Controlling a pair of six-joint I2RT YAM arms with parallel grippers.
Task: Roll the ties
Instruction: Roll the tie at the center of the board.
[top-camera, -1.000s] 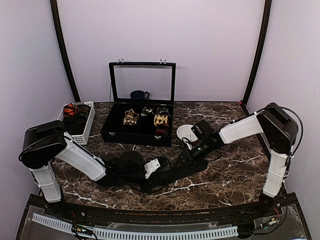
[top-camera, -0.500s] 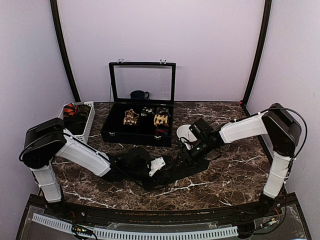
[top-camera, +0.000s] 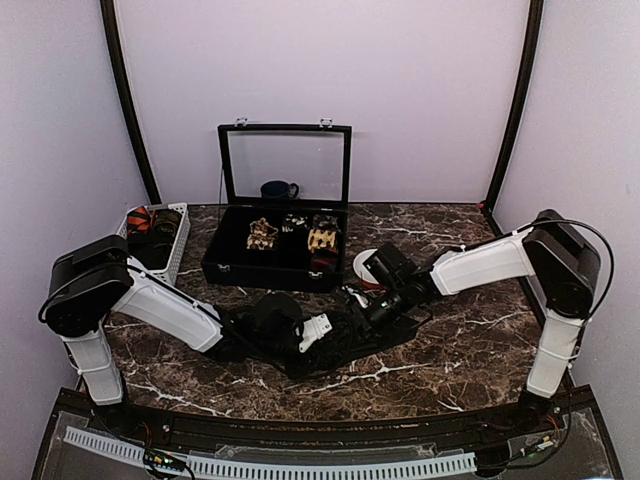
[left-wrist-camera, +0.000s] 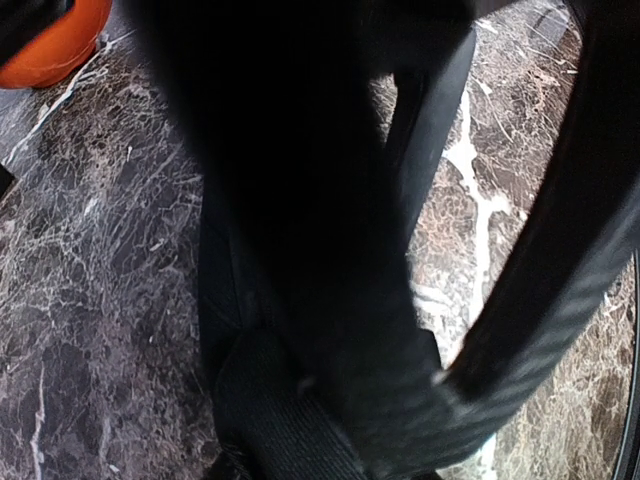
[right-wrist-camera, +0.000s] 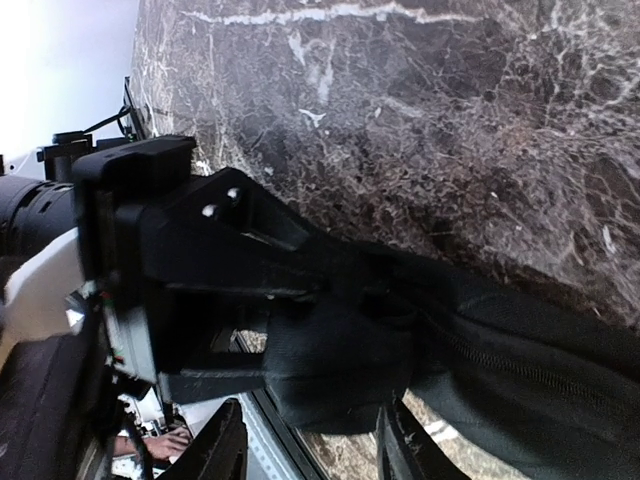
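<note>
A plain black tie lies across the marble table in front of the case. Its left end is wound into a small roll. My left gripper is shut on that roll. In the right wrist view its black fingers clamp the roll from both sides. Dark tie fabric fills most of the left wrist view. My right gripper is just right of the left one, low over the tie. It is open, with its fingers standing apart on either side of the roll's lower edge.
A black case with a raised glass lid stands behind, holding rolled ties. A white basket with more ties sits at the far left. A white disc lies beside the case. A dark mug stands behind the lid.
My left gripper has slid right with the tie's rolled end. My right gripper has moved left, closing in on the roll.
</note>
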